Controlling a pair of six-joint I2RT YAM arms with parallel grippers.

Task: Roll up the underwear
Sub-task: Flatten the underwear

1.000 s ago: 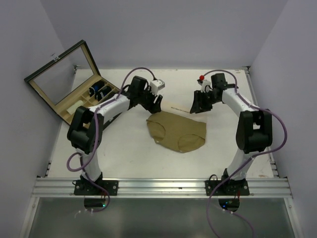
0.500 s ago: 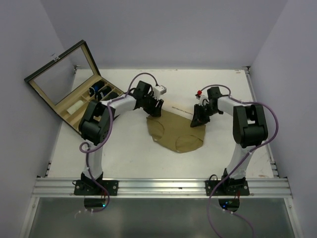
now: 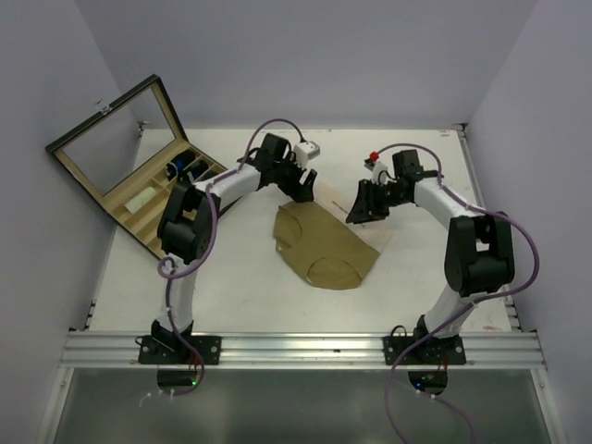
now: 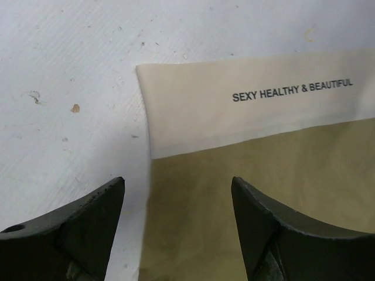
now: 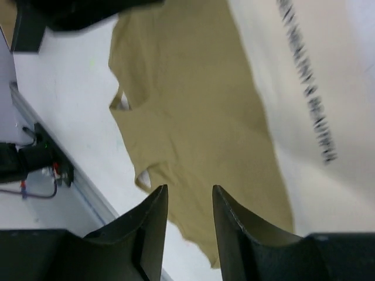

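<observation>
Left fingers and right fingers gape empty over the pale waistband of the underwear, mid-frame. It looks like grab setup; next, pinch both corners, then roll.

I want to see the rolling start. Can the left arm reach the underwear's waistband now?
Probably yes. The left tool hovers open over the pale waistband of the underwear, with nothing in between.

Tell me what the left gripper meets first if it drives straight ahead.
The left gripper would probably meet the underwear first, at the end of its cream waistband; depth is unclear.
</observation>
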